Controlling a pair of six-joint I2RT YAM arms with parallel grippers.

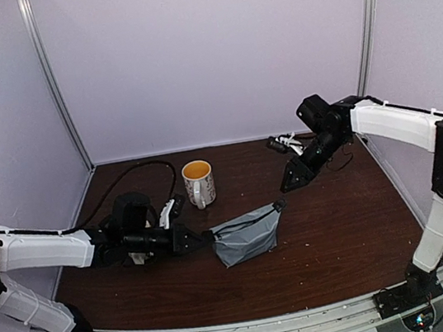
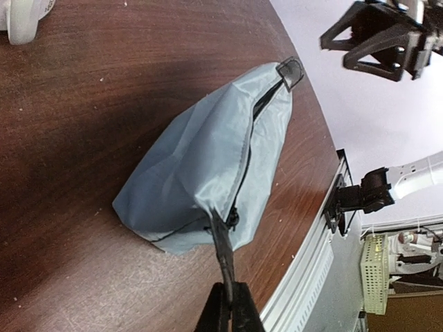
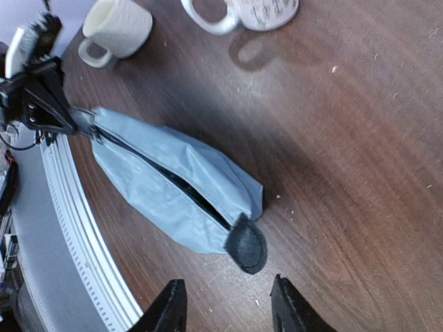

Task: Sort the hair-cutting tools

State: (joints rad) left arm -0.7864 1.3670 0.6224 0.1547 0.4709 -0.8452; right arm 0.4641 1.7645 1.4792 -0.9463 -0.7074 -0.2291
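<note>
On the brown surface (image 1: pixel 340 232) lies a grey pouch (image 1: pixel 247 236), zip partly open, inside hidden. Behind the pouch stands a mug (image 1: pixel 198 183), yellow inside. At the pouch's zip end the left claw (image 2: pixel 225 294) pinches it tight. By the other end the right claw (image 3: pixel 227 290) hangs with fingers apart. I cannot tell where the hair-cutting tools are.

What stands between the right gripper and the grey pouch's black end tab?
Nothing visible. The open right gripper hangs just off the black tab, with only bare table between them; the left gripper pinches the pouch at its far end.
</note>
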